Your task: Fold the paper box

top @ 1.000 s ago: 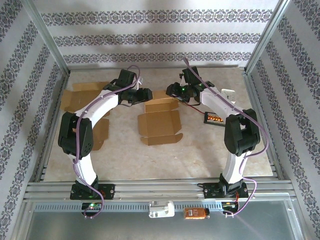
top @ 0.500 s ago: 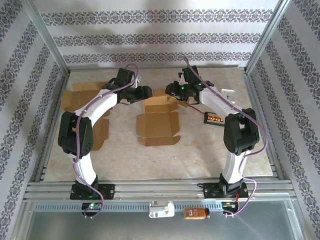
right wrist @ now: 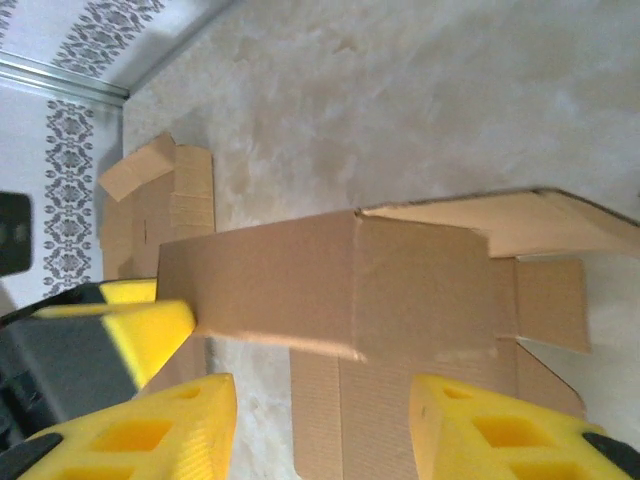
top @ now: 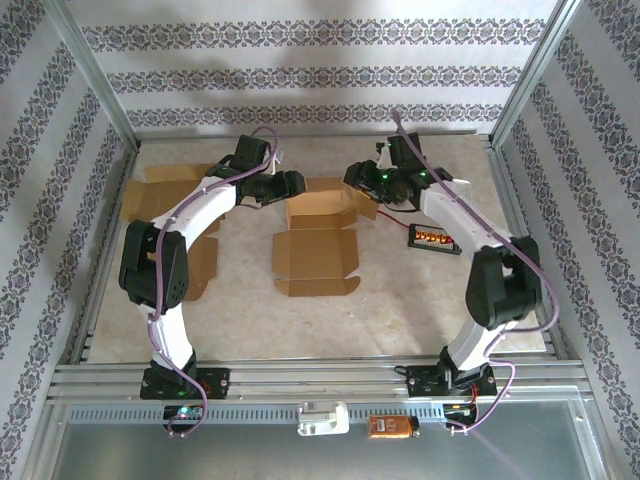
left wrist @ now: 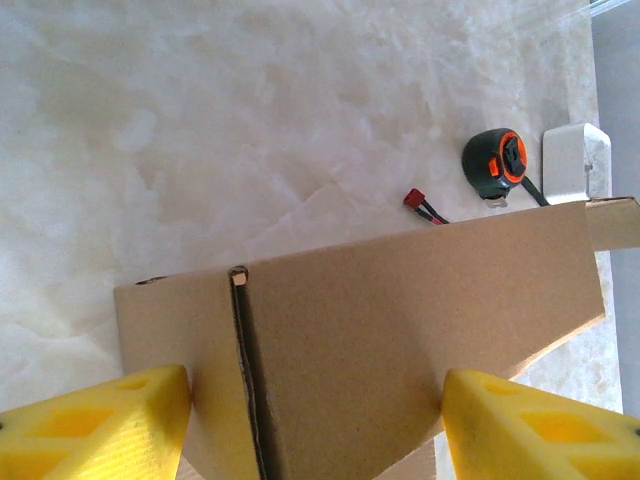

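**Back wall up, side flaps next**

Table (top: 250, 320): pale marbled top, arms reaching from the near edge to the far half.

Box (top: 315, 250): brown card, at mid-table between the two arms. Base panel and near flaps lay flat. The far wall (top: 320, 208) stood raised, roughly upright. Left wrist view showed that wall as a broad panel (left wrist: 400, 330) with a crease near one end. Right wrist view showed the same wall (right wrist: 330, 295) with a side flap angled off its end.

Spare cardboard (top: 150, 195): flat pieces at the left edge, well apart from the box.

Left gripper (top: 290, 187): at the left end of the raised wall. Jaws released, yellow fingers (left wrist: 95, 425) spread wide with the panel between them; contact could not be confirmed.

Right gripper (top: 355, 180): near the right end of the wall. Jaws released, fingers (right wrist: 500, 430) partly apart, card in view beyond them.

Small items: battery pack (top: 432, 238) right of the box; tape measure (left wrist: 497, 165) and white block (left wrist: 575, 160) beyond the wall.

Judgement: early in the fold, at the step of standing the far wall and squaring its corners. The next move probably calls for one gripper to steady the wall while the other turns an end flap inward along its crease. Thin card, likely to spring back if released.
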